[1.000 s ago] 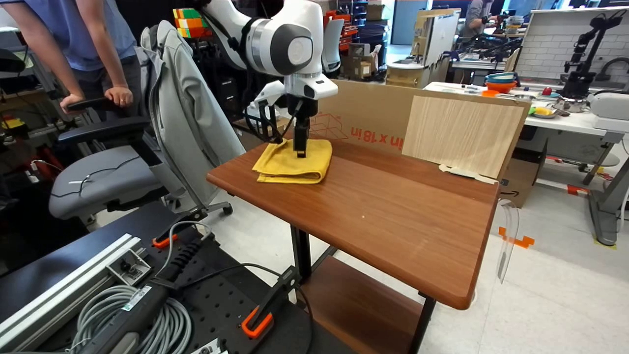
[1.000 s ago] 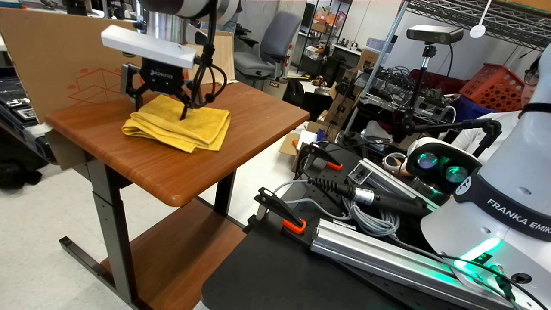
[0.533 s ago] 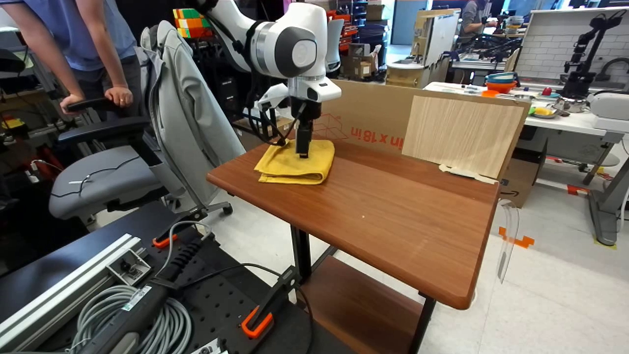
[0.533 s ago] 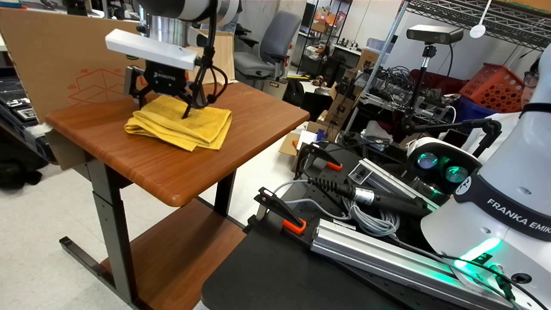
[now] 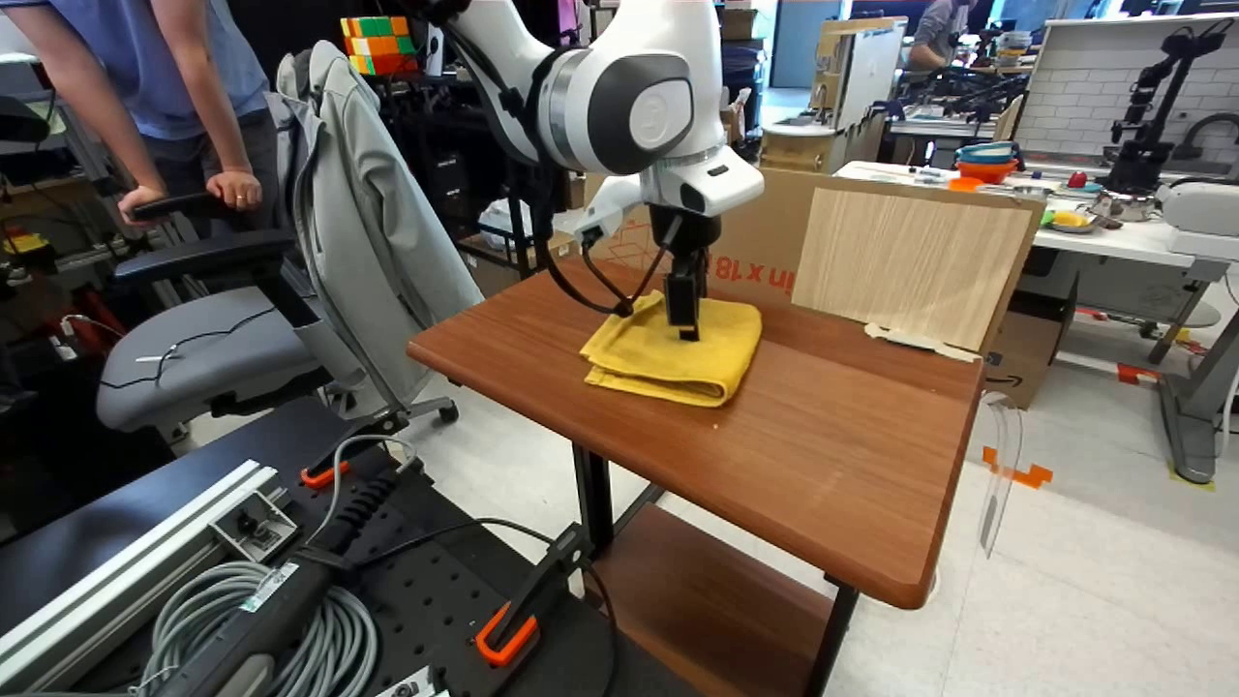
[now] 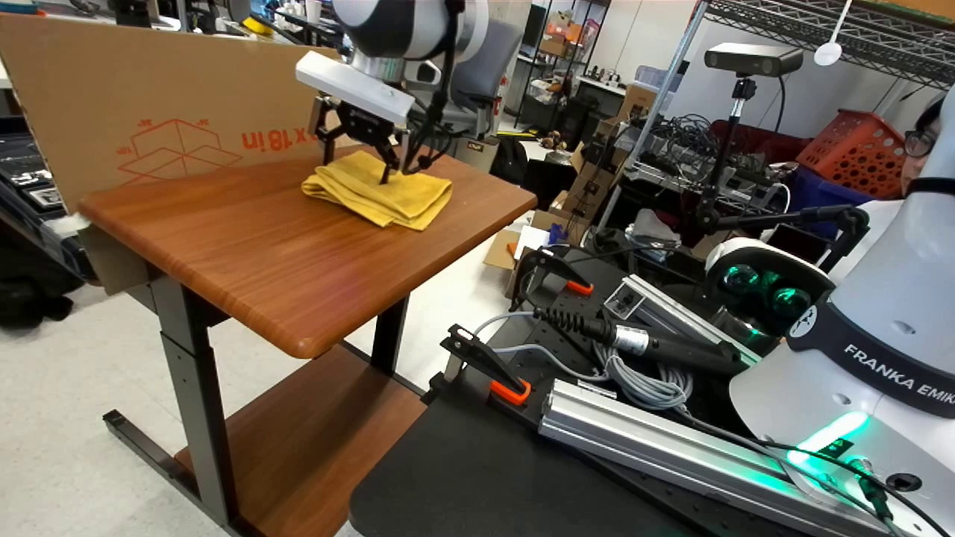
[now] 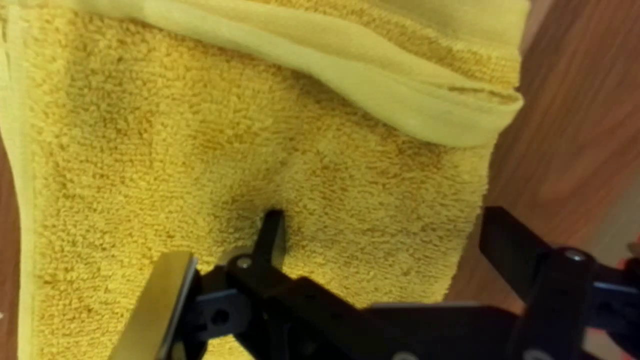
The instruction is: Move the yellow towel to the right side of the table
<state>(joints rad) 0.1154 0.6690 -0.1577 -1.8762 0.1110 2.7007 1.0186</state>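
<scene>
The yellow towel point(image 5: 678, 373) lies folded on the brown wooden table point(image 5: 823, 484), around the middle in that exterior view. It also shows in the other exterior view point(image 6: 418, 200). My gripper point(image 6: 357, 171) points down over the towel with its jaws wide apart. In the wrist view the gripper point(image 7: 384, 214) has one finger point(image 7: 270, 237) pressing a dent into the towel's top. The opposite finger point(image 7: 510, 245) is beside the towel's edge, over bare wood. The towel point(image 7: 150, 150) fills most of the wrist view, with a folded hem across its top.
A cardboard sheet point(image 5: 774, 218) stands along the table's back edge, with a pale wood panel point(image 5: 900, 261) against it. A black bench point(image 6: 462, 447) with clamps, cables and a metal rail stands in front of the table. A grey chair point(image 5: 213, 348) stands beside the table.
The gripper and the towel have moved together across the table, rightward and slightly toward the front edge in an exterior view. The jaws have stayed apart, and the towel has kept its folded shape.
</scene>
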